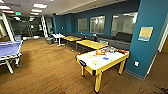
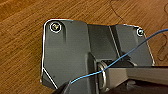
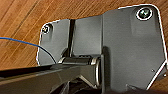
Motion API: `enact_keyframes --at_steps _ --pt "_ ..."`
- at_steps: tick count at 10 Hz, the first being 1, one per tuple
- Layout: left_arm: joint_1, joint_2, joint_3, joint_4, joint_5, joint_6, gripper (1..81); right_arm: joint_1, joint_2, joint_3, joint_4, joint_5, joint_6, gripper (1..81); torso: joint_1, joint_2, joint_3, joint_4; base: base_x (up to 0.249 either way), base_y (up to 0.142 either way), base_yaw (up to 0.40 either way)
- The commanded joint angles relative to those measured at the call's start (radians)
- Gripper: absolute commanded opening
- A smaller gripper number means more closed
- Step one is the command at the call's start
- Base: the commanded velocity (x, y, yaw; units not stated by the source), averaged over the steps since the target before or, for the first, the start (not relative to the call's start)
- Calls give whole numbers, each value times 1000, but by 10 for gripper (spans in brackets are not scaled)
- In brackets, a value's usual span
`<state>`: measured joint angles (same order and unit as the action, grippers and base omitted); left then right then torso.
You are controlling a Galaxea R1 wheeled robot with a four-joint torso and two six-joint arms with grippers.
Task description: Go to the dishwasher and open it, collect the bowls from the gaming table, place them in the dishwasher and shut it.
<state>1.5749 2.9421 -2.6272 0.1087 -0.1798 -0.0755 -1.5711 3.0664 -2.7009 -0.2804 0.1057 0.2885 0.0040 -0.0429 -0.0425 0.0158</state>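
Several bright bowls [image 1: 101, 52] lie on the white-topped gaming table [image 1: 113, 58], mostly near its far edge, so the robot should drive up slowly and square to its long side; either hand's opening I cannot tell.

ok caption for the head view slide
Yellow-legged gaming table with small colourful items beside a teal pillar, wooden floor.

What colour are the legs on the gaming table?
Yellow, seen best in the head view: the gaming table.
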Motion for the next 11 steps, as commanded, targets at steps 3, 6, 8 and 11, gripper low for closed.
enact_keyframes --at_steps 3,6,8,11 --pt "-38 -7 3 2 46 2 811 47 7 9 0 -40 -3 811 0 0 0 0 0 0 0" --pt "-38 -6 3 3 45 2 811 47 7 9 0 -40 -3 811 0 0 0 0 0 0 0" --pt "-37 -7 3 3 43 3 811 45 7 9 0 -40 -3 811 0 0 0 0 0 0 0" --pt "-37 -6 3 6 43 3 811 45 7 9 0 -40 -3 811 -2 -1 0 0 96 0 0"
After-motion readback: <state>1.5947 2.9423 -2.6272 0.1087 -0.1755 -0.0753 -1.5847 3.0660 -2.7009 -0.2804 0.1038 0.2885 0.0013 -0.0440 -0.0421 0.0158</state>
